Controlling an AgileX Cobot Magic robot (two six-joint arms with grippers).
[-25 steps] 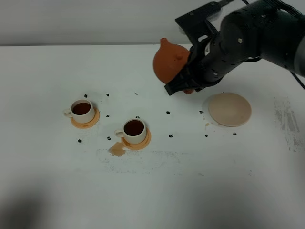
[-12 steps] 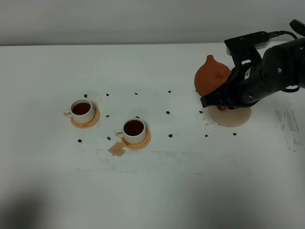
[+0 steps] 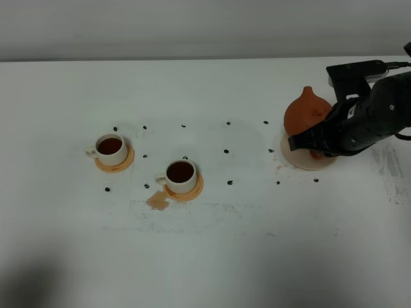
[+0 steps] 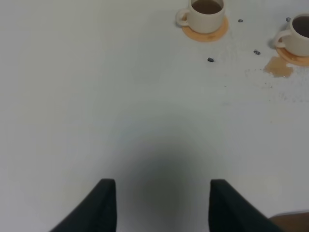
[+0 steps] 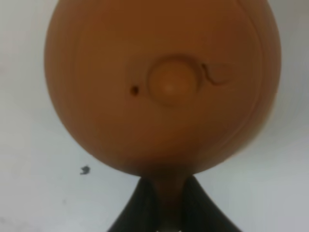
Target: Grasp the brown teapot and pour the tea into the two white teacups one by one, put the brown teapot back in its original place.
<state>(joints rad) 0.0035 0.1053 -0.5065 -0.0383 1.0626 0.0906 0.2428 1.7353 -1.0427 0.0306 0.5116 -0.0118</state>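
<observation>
The brown teapot (image 3: 307, 112) is over the pale round coaster (image 3: 297, 158) at the right of the white worktop (image 3: 205, 256), and I cannot tell whether it rests on the coaster or hangs just above. My right gripper (image 5: 168, 212) has its fingers pinched on the pot's handle. Both white teacups (image 3: 112, 148) (image 3: 180, 175) sit on orange coasters, dark with tea, so I judge pouring done; only setting down and release remain. A small tea puddle (image 3: 157, 201) lies beside the nearer cup. My left gripper (image 4: 161, 205) idles, fingers spread.
</observation>
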